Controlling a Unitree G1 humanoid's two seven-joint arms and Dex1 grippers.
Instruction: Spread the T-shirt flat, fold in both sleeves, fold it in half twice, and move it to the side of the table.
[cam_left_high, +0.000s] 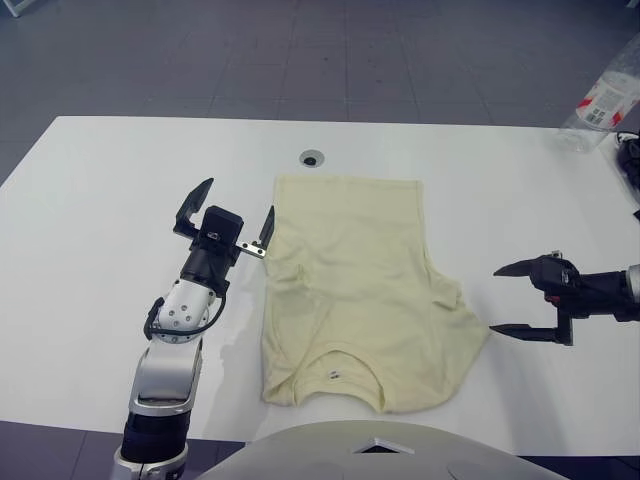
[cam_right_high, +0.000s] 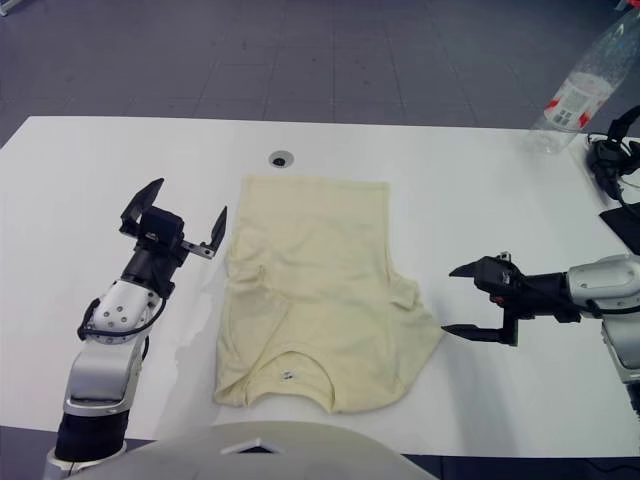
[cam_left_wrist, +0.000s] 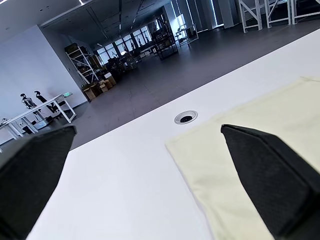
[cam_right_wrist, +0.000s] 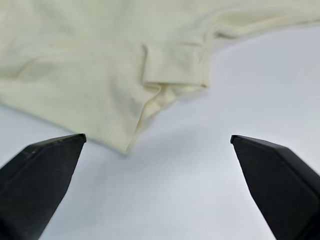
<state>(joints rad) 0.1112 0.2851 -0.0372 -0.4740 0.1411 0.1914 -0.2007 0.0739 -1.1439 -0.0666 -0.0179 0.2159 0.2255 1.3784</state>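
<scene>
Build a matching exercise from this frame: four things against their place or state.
1 T-shirt
2 left gripper
3 right gripper
4 bottle

A open, just off the T-shirt's right sleeve
B at the far right edge of the table
C open, beside the T-shirt's left edge
D lying in the middle, collar toward the near side

Pairs: 1-D, 2-C, 3-A, 4-B

you're looking over a white table with a round grommet near its far edge. beyond the table you see grey tiled floor; farther past it, shelving, stacked boxes, bright windows, a white wall and a dark ceiling.
</scene>
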